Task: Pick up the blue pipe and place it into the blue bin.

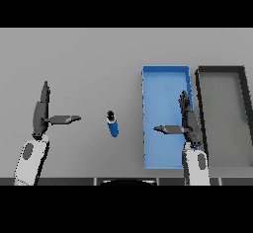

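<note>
A short blue pipe (113, 124) with a dark end lies on the grey table, just left of the blue bin (160, 84). My right hand (188, 121) hovers over the right side of the bin, fingers straight and thumb stretched left, holding nothing. My left hand (40, 113) is at the far left, well apart from the pipe, open with its thumb pointing right toward it.
A dark grey bin (242, 118) stands directly right of the blue bin, close to my right hand. Bare table (89, 59) stretches behind and to the left of the pipe.
</note>
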